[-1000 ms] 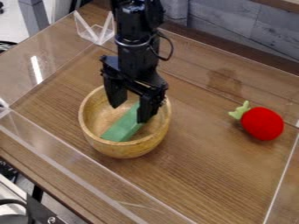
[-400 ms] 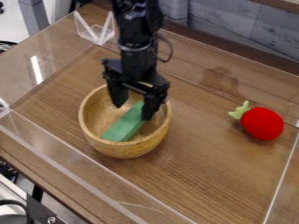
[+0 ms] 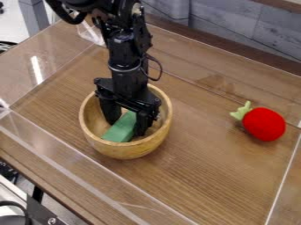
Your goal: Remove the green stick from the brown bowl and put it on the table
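The brown bowl [image 3: 100, 142] sits on the table [image 3: 200, 176] left of centre. Inside it lies the green stick [image 3: 120, 130], a mint-green flat block leaning against the bowl's inner wall. My gripper [image 3: 126, 120] points straight down into the bowl, open, with one black finger on each side of the stick's upper part. The fingers [image 3: 107, 114] reach below the rim and hide part of the stick. I cannot tell whether they touch it.
A red strawberry with green leaves [image 3: 261, 123] lies on the table at the right. Low clear acrylic walls [image 3: 47, 167] border the tabletop on all sides. Bare wood lies in front of the bowl and between bowl and strawberry.
The gripper has sunk from above the rim down into the bowl and shifted slightly left, so its open fingers now straddle the green stick. The stick and bowl have not moved.
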